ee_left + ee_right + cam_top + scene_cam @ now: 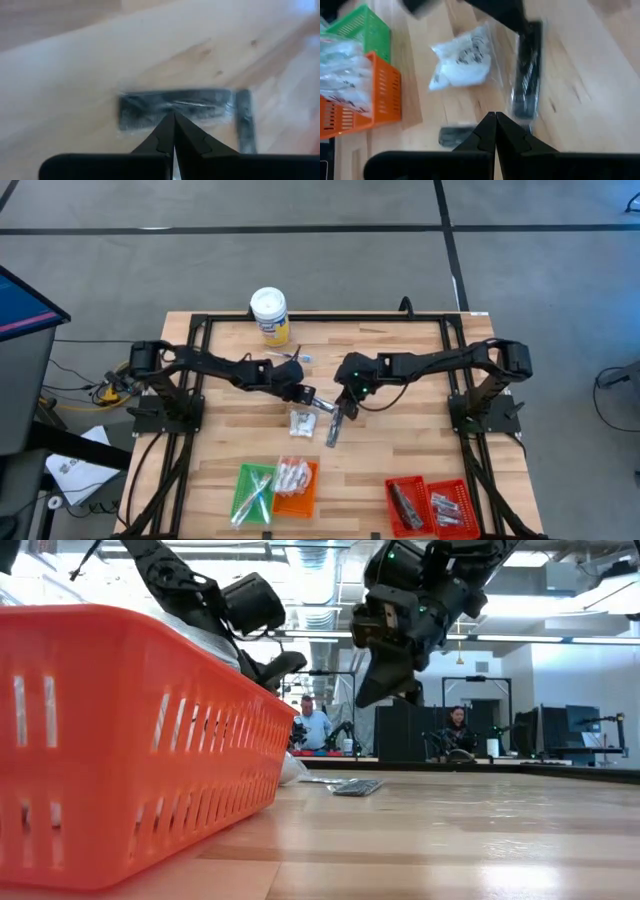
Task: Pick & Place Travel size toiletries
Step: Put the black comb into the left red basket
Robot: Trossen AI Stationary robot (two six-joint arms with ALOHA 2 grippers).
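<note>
A white crinkly packet (302, 423) lies flat on the wooden table near its middle; it also shows in the right wrist view (462, 62). A dark clear-wrapped tube (333, 430) lies beside it, and a silvery wrapped piece (325, 406) lies just past it. My left gripper (312, 395) is shut and hovers over a dark wrapped item (175, 107), with a second slim dark tube (244, 127) beside that. My right gripper (345, 408) is shut and stands above the table (385, 690), over the tubes (527, 75).
A green tray (255, 490) and an orange tray (297, 485) with packets stand at the near edge, left of centre. A red tray (430, 505) with dark tubes stands at the near right. A white-lidded tub (269, 315) stands at the far edge. People sit beyond the table (312, 725).
</note>
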